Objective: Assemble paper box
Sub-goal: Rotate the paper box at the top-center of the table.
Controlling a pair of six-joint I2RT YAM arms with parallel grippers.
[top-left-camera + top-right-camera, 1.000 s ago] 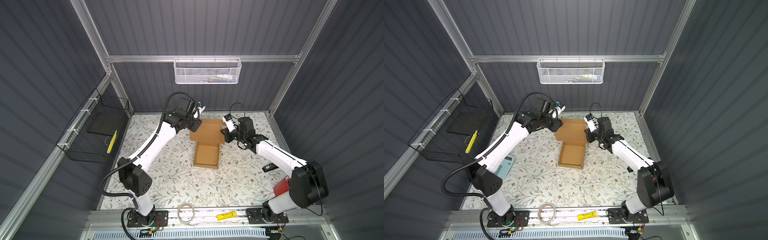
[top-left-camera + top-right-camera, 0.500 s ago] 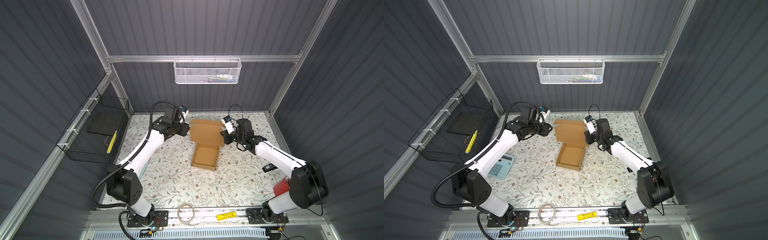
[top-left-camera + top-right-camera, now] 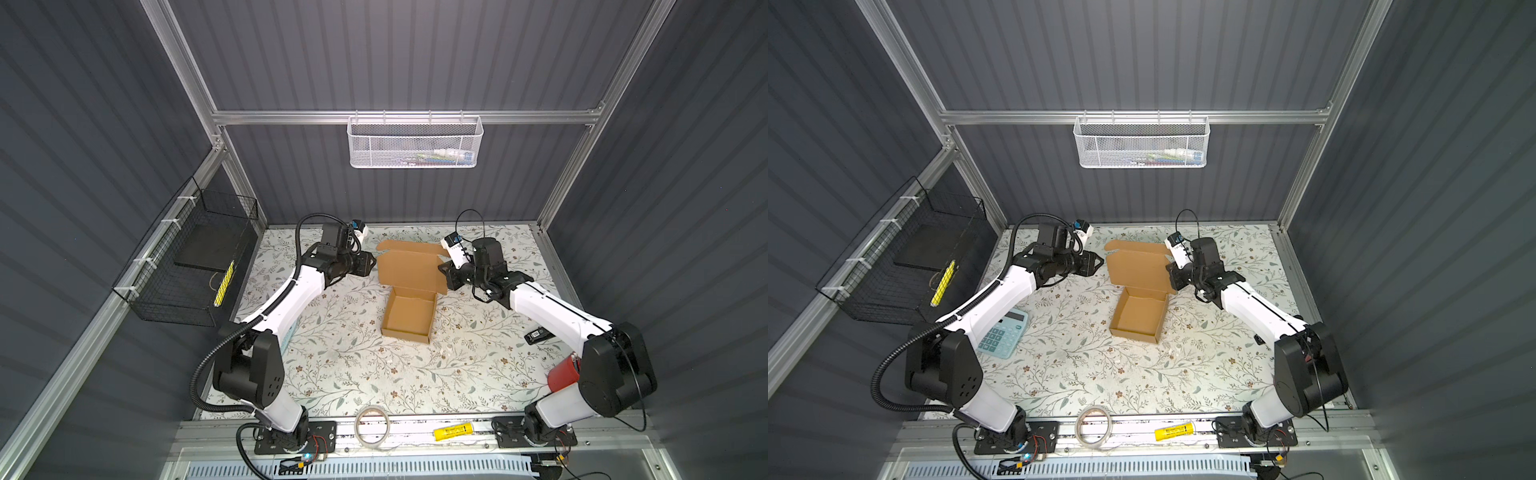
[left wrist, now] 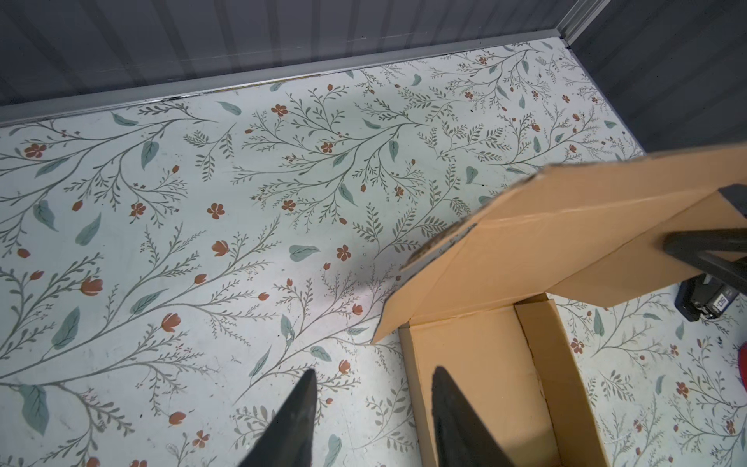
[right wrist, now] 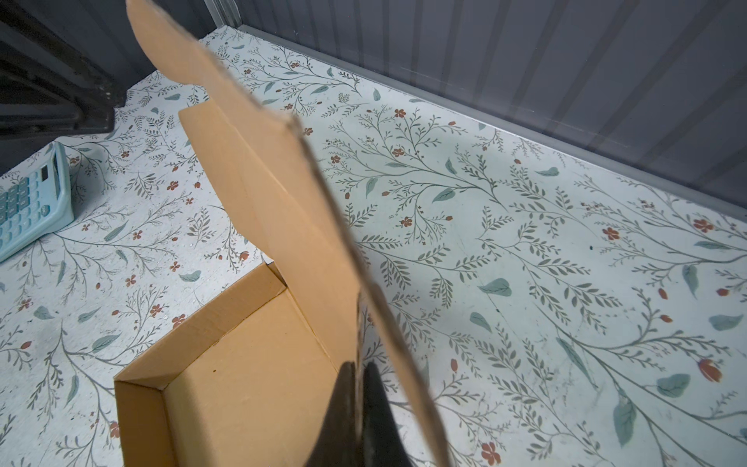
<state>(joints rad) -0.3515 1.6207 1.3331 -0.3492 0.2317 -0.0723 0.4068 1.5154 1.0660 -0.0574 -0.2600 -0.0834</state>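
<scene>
The paper box is brown cardboard with its tray point(image 3: 409, 318) point(image 3: 1138, 320) flat on the floral table and its lid point(image 3: 409, 266) point(image 3: 1136, 268) raised at the back. My right gripper point(image 3: 444, 272) point(image 3: 1170, 277) point(image 5: 357, 366) is shut on the lid's right side flap and holds the lid point(image 5: 275, 194) up over the tray point(image 5: 242, 384). My left gripper point(image 3: 374, 266) point(image 3: 1100, 262) point(image 4: 374, 372) hovers open just left of the lid, with nothing between its fingers. In the left wrist view one fingertip point(image 4: 440, 374) lies over the tray wall point(image 4: 477, 356), the other over the table.
A light blue calculator point(image 3: 1003, 332) point(image 5: 28, 202) lies under the left arm. A small black device point(image 3: 536, 334) and a red object point(image 3: 563, 372) sit by the right arm. A tape roll point(image 3: 372, 420) and a yellow item point(image 3: 453, 431) lie on the front rail. A black wire basket point(image 3: 195, 266) hangs on the left wall.
My left gripper has come off the lid's far left corner, swung left and settled lower beside the lid's left edge. The right gripper keeps its hold; the lid stands slightly more upright.
</scene>
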